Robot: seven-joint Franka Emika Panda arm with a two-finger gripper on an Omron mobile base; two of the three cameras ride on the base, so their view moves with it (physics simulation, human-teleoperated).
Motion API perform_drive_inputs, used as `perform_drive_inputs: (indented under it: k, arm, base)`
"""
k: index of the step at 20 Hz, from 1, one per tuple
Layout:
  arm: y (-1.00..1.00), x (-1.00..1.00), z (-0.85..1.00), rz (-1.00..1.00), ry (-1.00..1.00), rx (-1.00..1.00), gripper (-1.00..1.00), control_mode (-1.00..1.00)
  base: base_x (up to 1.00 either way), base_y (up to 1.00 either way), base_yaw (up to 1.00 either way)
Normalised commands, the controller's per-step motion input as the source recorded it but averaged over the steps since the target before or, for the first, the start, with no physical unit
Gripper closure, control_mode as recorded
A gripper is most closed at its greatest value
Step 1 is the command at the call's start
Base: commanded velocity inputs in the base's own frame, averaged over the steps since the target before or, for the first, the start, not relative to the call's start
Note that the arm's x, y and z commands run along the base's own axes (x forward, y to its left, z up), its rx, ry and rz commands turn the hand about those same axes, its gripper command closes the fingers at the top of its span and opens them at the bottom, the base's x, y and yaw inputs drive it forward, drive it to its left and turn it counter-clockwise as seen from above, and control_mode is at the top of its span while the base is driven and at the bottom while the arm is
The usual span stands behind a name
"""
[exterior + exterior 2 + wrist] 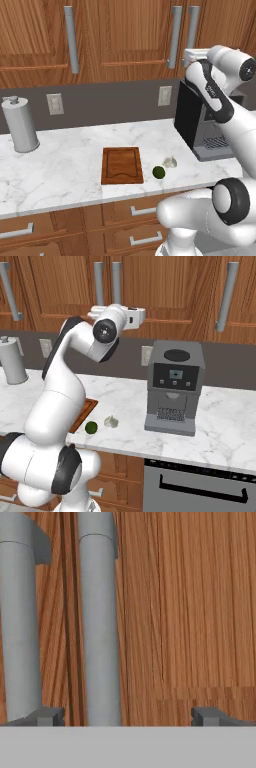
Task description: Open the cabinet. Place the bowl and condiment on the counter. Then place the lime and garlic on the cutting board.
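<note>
The cabinet (125,35) has its reddish-brown doors shut. Two of its grey bar handles (100,622) stand side by side in the hand view. My gripper (127,717) is open, close in front of the door. The right-hand handle falls between the fingertips (207,716), left of centre. In the left base view the gripper (191,54) is raised to the door by the handle (192,27). On the counter (65,160) lies the cutting board (121,165), bare. Right of it are the lime (158,172) and the garlic (170,161). The bowl and condiment are hidden.
A coffee machine (200,125) stands on the counter below the hand. A tall grey cylinder with a knob (19,125) is at the far left. Drawers with short handles (142,210) run below the counter, and wall outlets (55,103) sit behind it.
</note>
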Motion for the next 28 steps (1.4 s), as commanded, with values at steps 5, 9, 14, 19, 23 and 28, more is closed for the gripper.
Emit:
perform_drive_inputs:
  k: [5,9,14,19,23,28]
  arm:
    - [0.0,0.16,0.0,0.0,0.0,0.0,-1.0,-1.0]
    - [0.06,0.25,0.0,0.0,0.0,0.0,-1.0,-1.0]
    - [0.09,0.25,0.0,0.0,0.0,0.0,-1.0,-1.0]
    - [0.05,0.23,0.0,0.0,0.0,0.0,-1.0,-1.0]
    - [0.08,0.24,0.0,0.0,0.01,0.0,-1.0,-1.0]
    - [0.04,0.17,0.0,0.0,0.02,0.0,1.0,-1.0]
  base:
    - [0.0,0.0,0.0]
    - [0.0,0.0,0.0]
    - [0.0,0.0,0.0]
    - [0.0,0.0,0.0]
    - [0.0,0.0,0.0]
    - [0.0,0.0,0.0]
